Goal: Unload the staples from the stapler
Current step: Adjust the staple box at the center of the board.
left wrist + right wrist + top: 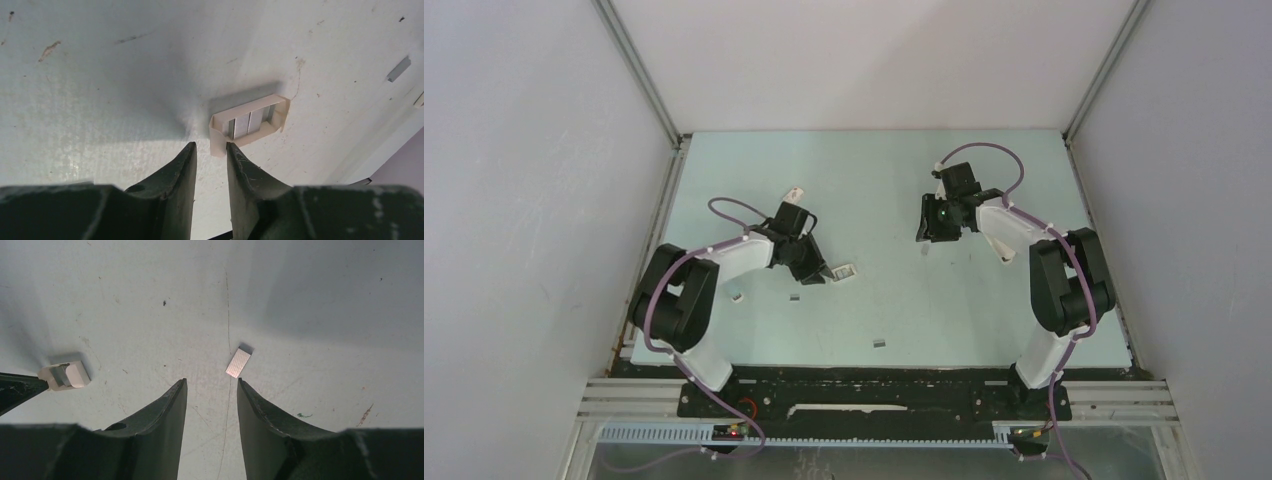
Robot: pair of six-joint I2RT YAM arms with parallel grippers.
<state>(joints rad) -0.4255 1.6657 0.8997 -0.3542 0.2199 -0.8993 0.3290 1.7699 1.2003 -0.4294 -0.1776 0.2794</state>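
On the bench (984,310), toward its left middle, a small beige open tray (249,125) is seen lying flat, with grey staples (241,125) held side by side inside it. The left end effector (211,148) is set low at the tray's near corner. Its jaws are only narrowly parted, and the corner wall sits between the tips, against the right-hand finger, while bare bench shows on the other side, so nothing is judged to be pinched yet.

Further right, the right end effector (211,381) is held spread and empty, with a loose strip (238,362) lying just ahead of its tips. More strips (795,296) are scattered apart on the near part of the bench. No stapler can be made out in any view.

The step in hand is judged to be the taking hold of the tray by its corner wall. For that, the jaws would need to be centred over the thin wall and pressed together gently, since the light tray could easily be pushed away or tipped, spilling its contents.
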